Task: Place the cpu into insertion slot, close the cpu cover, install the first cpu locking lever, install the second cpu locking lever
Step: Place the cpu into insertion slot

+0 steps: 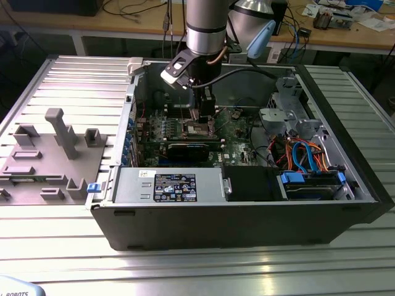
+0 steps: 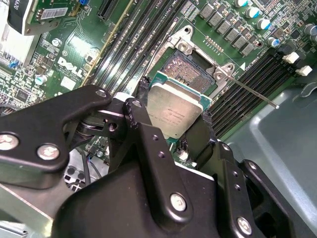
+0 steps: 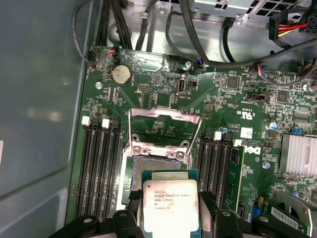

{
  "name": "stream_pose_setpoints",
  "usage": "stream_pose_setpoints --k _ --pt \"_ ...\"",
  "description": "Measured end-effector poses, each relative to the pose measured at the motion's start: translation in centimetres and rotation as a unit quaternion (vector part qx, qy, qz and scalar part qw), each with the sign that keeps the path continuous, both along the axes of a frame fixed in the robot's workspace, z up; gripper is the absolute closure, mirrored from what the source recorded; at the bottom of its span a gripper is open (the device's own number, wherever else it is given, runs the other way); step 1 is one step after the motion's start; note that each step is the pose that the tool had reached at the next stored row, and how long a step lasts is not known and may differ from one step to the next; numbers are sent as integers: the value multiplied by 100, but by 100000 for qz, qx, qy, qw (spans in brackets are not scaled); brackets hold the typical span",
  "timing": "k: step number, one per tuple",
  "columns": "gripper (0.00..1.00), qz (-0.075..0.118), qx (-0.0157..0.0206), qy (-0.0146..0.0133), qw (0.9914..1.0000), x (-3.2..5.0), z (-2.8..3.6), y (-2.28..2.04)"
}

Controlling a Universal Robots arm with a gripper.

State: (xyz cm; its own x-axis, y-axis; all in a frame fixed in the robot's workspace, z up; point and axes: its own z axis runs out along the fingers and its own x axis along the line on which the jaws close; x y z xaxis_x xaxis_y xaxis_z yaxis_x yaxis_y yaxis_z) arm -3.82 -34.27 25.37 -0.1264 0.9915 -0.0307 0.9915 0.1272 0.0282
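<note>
"Cpu (image 3: 171, 206) check: where do I have it?"

"You hold it in the pincer (image 2: 174, 115). The two black fingers (image 2: 148, 136) are clamped on opposite edges of the cpu, with its metal top facing the wrist cameras. That edge grip leaves the underside free to meet the insertion slot (image 2: 190, 69). The cpu hangs over the slot's near side and is not seated, and bare contacts show beyond it. I cannot tell whether it touches the rim."

"Is the way open?"

"I judge it is. The cpu cover (image 3: 163, 130) is flipped up on its hinge at the slot's far side. One locking lever (image 2: 247, 92) is swung out over the memory slots (image 3: 96, 166). Neither lies across the opening. Mind what crowds you, though: memory slots flank the slot on both sides, just beside the fingers, and black cables (image 3: 198, 47) loop past the board's edge. In the exterior view your arm reaches down into the open computer case (image 1: 234, 225), which lies on the slatted bench (image 1: 68, 74)."
</note>
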Motion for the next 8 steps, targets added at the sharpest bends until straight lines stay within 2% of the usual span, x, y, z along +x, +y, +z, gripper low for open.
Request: stream_pose_setpoints --k 8 --pt "45 -192 1 -1 100000 0 -8 0"
